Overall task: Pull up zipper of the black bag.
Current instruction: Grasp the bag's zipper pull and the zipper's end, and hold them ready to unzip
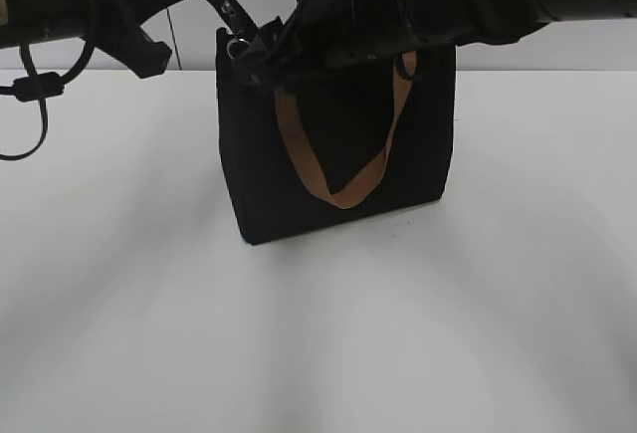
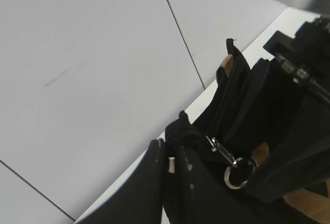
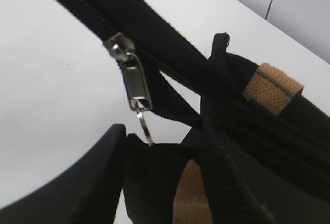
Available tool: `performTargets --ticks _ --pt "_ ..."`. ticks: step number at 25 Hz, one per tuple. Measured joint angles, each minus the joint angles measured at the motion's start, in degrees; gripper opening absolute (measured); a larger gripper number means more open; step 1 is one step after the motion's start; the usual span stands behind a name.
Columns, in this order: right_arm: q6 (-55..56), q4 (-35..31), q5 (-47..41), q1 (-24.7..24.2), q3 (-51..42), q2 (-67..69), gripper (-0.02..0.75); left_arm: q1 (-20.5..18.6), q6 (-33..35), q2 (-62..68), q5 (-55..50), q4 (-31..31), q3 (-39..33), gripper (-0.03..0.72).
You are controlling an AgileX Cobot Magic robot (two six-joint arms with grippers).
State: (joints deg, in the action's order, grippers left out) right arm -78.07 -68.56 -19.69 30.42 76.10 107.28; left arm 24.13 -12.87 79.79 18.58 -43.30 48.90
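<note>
left gripper (image 1: 237, 30): raised, jaws unclear | right gripper (image 1: 274, 55): raised, jaws open

white table (image 1: 318, 353): open from 4 through 8 o'clock of the black bag (image 1: 338, 169). bag top: crowded by left gripper (image 1: 234, 30) at 11 o'clock, right gripper (image 1: 289, 50) at 12. tan strap (image 1: 343, 169) hangs across bag's front.

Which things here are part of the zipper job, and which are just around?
Job:
bag
zipper, its pull ring between the right pincer's open fingers
left pincer, clamped on the bag's top edge

Just around:
table
wall
Nothing else lies about.
</note>
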Motion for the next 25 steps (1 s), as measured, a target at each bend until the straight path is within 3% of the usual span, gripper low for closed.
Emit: performTargets --ticks 5,16,25 --pt "0.00 -1.12 0.00 0.00 0.00 0.04 0.324 0.00 0.00 0.00 1.27 0.37 0.00 0.015" --pt "0.85 -1.50 -0.25 0.00 0.00 0.04 -0.006 0.00 0.00 0.00 1.67 0.51 0.00 0.015" --pt "3.09 -1.01 -0.65 -0.11 0.00 -1.64 -0.015 0.00 0.00 0.00 -1.85 1.32 0.00 0.015"
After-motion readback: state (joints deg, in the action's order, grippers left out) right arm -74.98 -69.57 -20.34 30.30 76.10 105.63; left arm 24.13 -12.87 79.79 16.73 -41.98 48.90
